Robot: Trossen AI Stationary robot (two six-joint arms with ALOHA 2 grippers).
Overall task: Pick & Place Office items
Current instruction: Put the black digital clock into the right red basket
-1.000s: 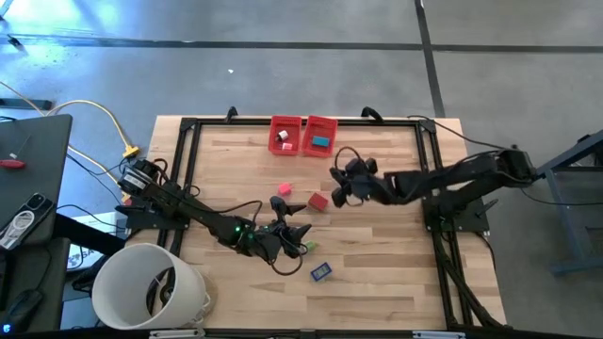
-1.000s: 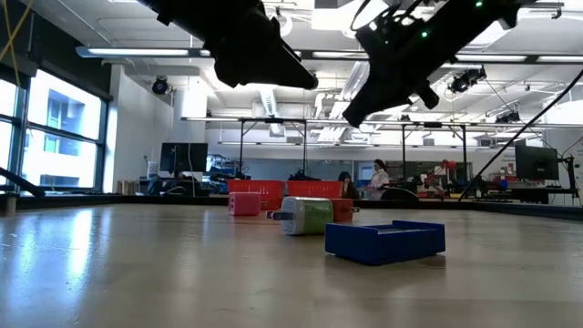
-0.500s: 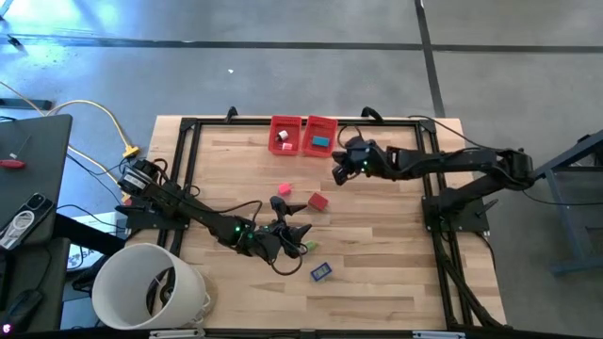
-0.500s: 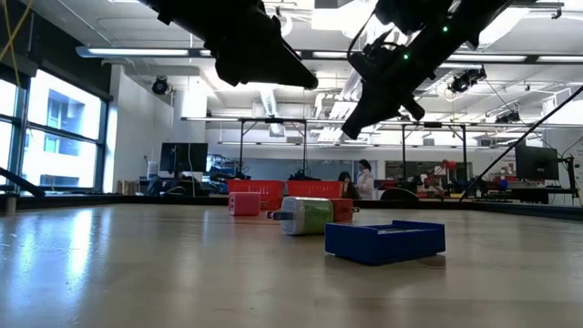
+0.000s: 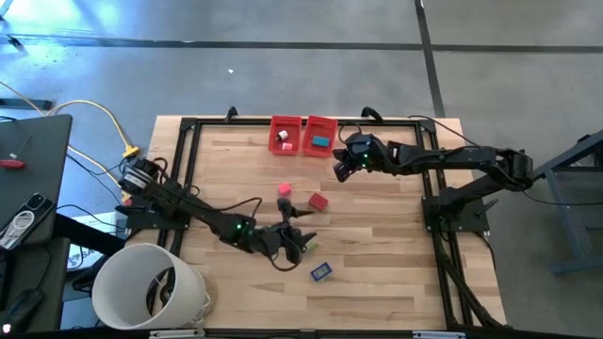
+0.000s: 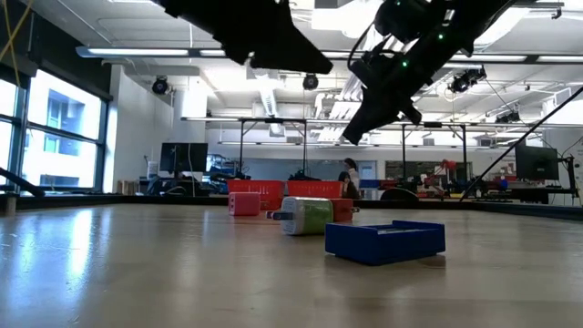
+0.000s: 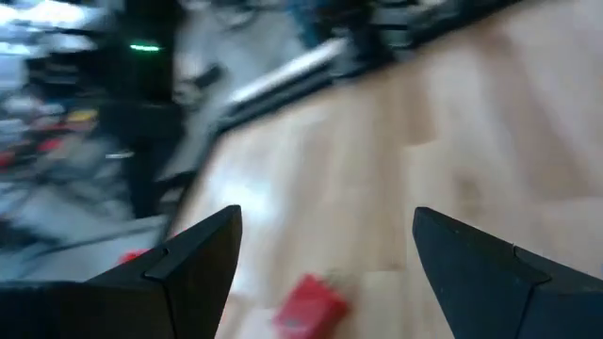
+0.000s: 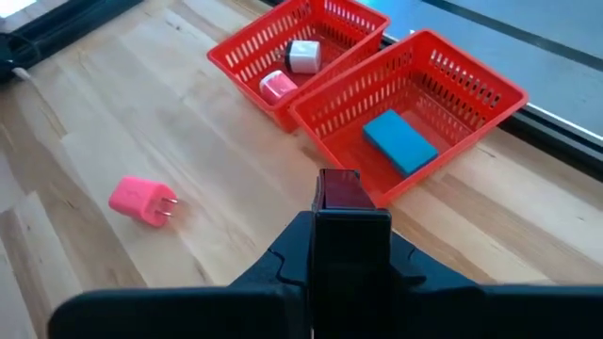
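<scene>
My right gripper (image 5: 340,170) hovers just short of the two red bins (image 5: 303,135) and is shut on a small dark red piece (image 8: 339,189). One bin (image 8: 300,47) holds a white and a pink piece. The other bin (image 8: 443,89) holds a teal block (image 8: 399,141). On the wood lie a pink plug (image 8: 141,201), a red piece (image 5: 317,200), a green piece (image 6: 308,216) and a dark blue piece (image 5: 320,271). My left gripper (image 5: 301,236) hangs open above the table beside the green piece, with nothing between its fingers (image 7: 193,259). My right gripper pinches the small dark red piece (image 8: 339,179) between its two fingers, at their free ends. The fingers slant down toward the far edge. The piece is lifted clear of the table, in front of the near wall of the bin with the teal block.
A big white bucket (image 5: 151,287) stands off the table's near left corner. A black frame (image 5: 188,127) runs around the tabletop. Bare wood lies between the loose pieces and the near edge.
My right gripper, still shut on the dark red piece, has swung from beside the red piece on the table toward the far edge, stopping near the bins. My left gripper has turned a little toward the table's right and stays open.
</scene>
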